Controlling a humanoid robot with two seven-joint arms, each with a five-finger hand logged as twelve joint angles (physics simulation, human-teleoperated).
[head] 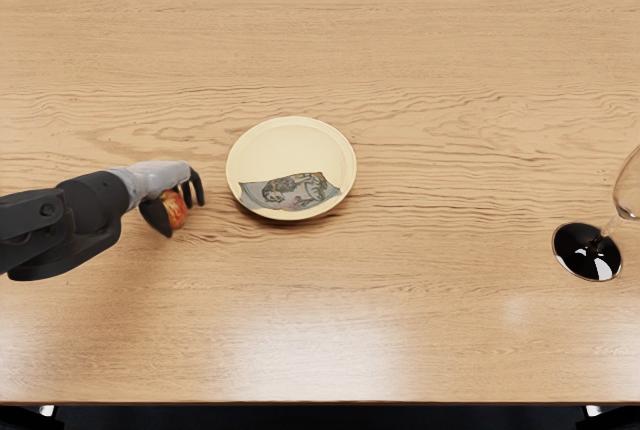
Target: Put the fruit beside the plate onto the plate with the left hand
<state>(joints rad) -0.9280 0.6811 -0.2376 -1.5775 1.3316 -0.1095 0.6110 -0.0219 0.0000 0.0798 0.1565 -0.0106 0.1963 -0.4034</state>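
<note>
The left hand (166,190) comes in from the left edge on a dark arm and is closed around the fruit (175,209). The fingers (197,188) curl down over it and the thumb is under it, so only a small orange-red part of the fruit shows between them. The hand with the fruit is just beside the plate (290,126), at its left, and does not touch it. Whether the fruit rests on the counter (400,330) or is a little above it, I cannot tell. The plate is pale yellow and round, it stands near the middle of the wooden counter, and its front part carries a grey-blue pattern. Far at the right edge stands a wine glass (588,251) with a dark foot; its bowl is cut by the picture's border
</note>
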